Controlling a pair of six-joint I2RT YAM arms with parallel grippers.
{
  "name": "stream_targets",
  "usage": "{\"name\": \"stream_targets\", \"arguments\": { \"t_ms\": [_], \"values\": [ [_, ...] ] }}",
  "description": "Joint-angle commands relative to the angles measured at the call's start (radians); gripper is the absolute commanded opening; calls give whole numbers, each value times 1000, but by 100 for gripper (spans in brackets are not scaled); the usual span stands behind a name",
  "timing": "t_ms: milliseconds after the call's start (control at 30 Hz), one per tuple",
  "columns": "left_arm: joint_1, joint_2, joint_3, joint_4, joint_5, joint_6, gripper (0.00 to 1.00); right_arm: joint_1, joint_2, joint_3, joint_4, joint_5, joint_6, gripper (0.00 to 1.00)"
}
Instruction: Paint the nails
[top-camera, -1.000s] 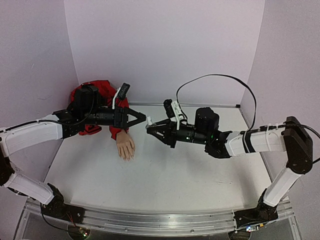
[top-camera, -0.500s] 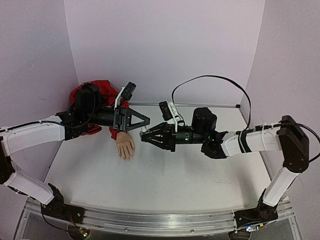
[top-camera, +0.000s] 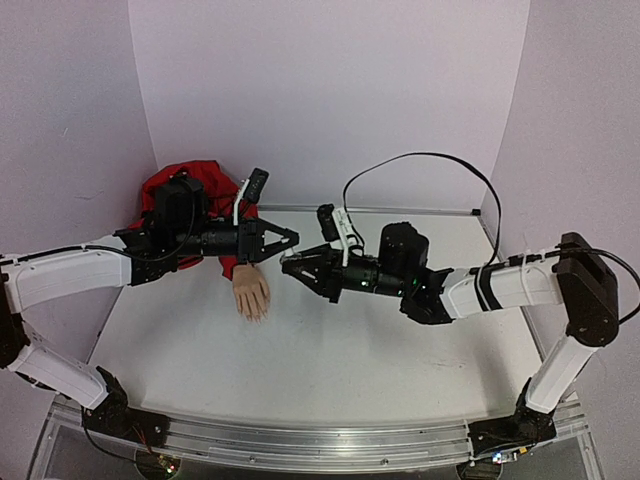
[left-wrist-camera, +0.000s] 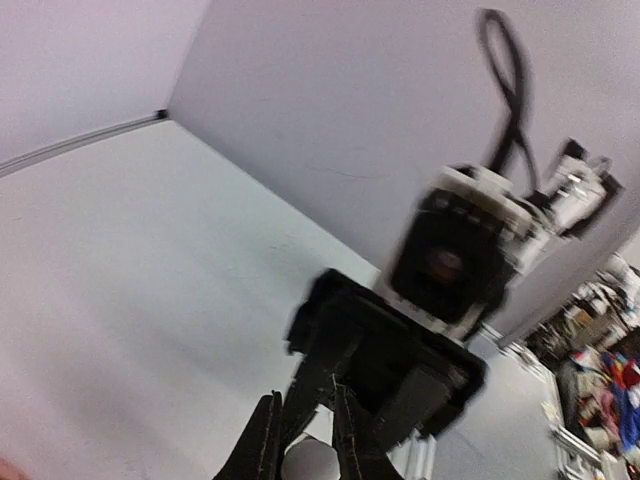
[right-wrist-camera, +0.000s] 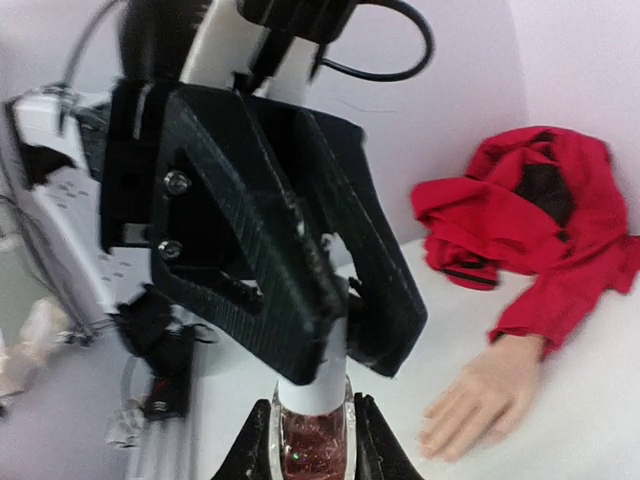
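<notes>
My left gripper (top-camera: 293, 238) is clamped on the white cap (right-wrist-camera: 318, 385), my right gripper (top-camera: 288, 265) on the polish bottle (right-wrist-camera: 312, 442). The nails (top-camera: 253, 314) on the mannequin hand (top-camera: 249, 290) lie just left of both, toward the tabletop's (top-camera: 330, 350) far-left corner.

White table (top-camera: 330, 340), lilac walls (top-camera: 330, 100)

The nails (top-camera: 257, 313), too small to make out, tip a flesh-coloured mannequin hand (top-camera: 247, 290) lying flat, fingers pointing nearward
</notes>
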Motion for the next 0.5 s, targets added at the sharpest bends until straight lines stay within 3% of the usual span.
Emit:
{"name": "stream_targets", "arguments": {
  "t_ms": [0, 33, 67, 133, 333, 467],
  "values": [
    [-44, -20, 52, -198, -378, -9, 0, 155, 60, 73, 4, 1001, -405, 0],
    [-48, -11, 63, -238, -442, -35, 0, 184, 114, 97, 98, 1228, -496, 0],
    [-50, 0, 71, -252, -467, -53, 0, 201, 170, 122, 182, 1315, -587, 0],
    [-52, 20, 83, -258, -471, -82, 0, 217, 242, 176, 236, 1338, -657, 0],
    [-51, 45, 116, -257, -348, -97, 2, 201, 175, 162, 74, 865, -482, 0],
    [-35, 21, 116, -254, -261, -68, 24, 141, 83, 109, -16, 497, -356, 0]
  ]
}}
